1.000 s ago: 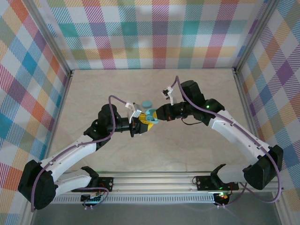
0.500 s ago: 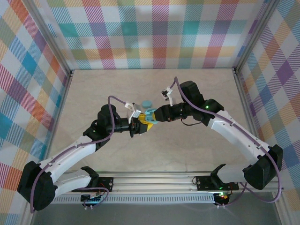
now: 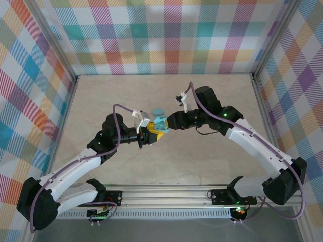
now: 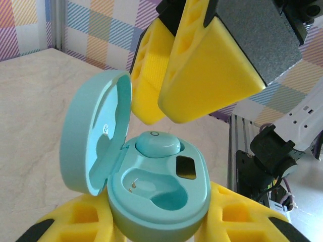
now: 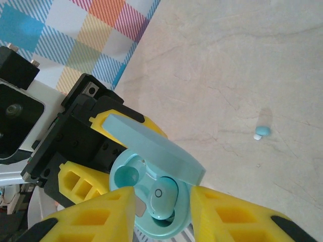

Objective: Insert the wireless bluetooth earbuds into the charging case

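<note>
Right claw (image 5: 162, 199) is parted a little and grips nothing. In the left wrist view its yellow fingers (image 4: 202, 75) hang just above the charging case (image 4: 202, 194), clear of what lies in it. Left claw (image 3: 151, 133) is clamped shut on the case body from below and holds it up off the table (image 3: 212, 161) with the lid (image 4: 91, 131) swung open. 1 seated earbud (image 4: 157, 143) sits in the well farther from the left wrist camera, rounded back up and looking level. The second well (image 4: 161, 189) is bare, and I see its small contacts. 1 loose earbud (image 5: 262, 132) lies on the table well apart from the case. A pale-blue round piece (image 3: 158, 111) sits on the table just beyond the 2 claws, and I cannot tell what it is from here. My read is that bud 1 of 2 for this case is placed and the open fingers are at the release point. Next I would lift the right claw straight up so a finger does not knock the lid or drag the bud out. Then I would go to the loose bud and pinch it by its narrow sides. It is tiny and smooth, so the pinch needs to be centred or it will squirt away. The left claw has to keep the case steady and open.
</note>
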You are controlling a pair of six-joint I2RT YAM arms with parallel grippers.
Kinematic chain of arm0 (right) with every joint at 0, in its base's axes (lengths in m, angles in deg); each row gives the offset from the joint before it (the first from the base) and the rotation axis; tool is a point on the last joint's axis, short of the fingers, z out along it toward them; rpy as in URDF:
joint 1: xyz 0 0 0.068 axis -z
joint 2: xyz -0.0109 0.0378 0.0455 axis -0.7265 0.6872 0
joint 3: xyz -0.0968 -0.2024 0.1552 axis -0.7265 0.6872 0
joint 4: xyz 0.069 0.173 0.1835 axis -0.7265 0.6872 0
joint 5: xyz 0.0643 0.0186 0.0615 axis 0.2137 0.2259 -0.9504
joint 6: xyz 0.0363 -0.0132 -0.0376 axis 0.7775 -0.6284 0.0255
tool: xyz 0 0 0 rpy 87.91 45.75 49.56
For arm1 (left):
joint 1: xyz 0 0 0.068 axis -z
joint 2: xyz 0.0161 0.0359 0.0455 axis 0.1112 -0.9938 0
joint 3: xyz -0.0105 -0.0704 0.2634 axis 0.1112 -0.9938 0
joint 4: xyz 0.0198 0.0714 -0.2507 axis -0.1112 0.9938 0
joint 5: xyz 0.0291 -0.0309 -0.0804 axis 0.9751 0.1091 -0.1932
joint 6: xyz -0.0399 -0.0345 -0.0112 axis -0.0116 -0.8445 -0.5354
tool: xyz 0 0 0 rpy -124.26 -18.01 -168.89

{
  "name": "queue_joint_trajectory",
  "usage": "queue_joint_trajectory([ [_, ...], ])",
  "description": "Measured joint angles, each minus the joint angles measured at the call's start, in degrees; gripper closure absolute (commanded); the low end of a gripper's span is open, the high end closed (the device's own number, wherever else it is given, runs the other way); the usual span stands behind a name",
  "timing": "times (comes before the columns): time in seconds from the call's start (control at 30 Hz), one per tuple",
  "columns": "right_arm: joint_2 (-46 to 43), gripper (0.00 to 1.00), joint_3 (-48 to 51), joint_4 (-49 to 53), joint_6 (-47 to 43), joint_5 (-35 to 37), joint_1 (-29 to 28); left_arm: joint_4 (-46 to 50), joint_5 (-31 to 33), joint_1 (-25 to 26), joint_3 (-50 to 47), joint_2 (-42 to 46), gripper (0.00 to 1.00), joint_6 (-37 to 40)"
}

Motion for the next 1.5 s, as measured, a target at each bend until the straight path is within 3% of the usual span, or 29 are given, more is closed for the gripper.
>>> queue_joint_trajectory([
  [0.27, -3.1, 0.56, 0.0, -0.6, 0.5, 3.7, 0.0, 0.6, 3.4, 0.0, -1.9, 4.9, 1.00, 0.0],
  [0.63, 1.0, 0.52, 2.9, -3.4, 6.0, 5.5, 0.0, 11.8, 14.1, 0.0, -8.9, 22.2, 1.00, 0.0],
  [0.9, 11.3, 0.56, 5.2, -3.6, 9.0, 5.5, -1.0, 22.2, 19.7, 0.0, -12.3, 33.5, 1.00, -1.7],
  [1.23, 30.4, 0.66, -1.6, -2.1, 9.2, 9.7, -9.4, 37.0, 24.8, 0.0, -7.7, 39.9, 1.00, -3.4],
  [1.5, 37.3, 0.63, -6.1, -1.7, 9.2, 14.1, -11.3, 40.1, 27.2, 0.0, -7.6, 42.0, 1.00, -5.0],
])
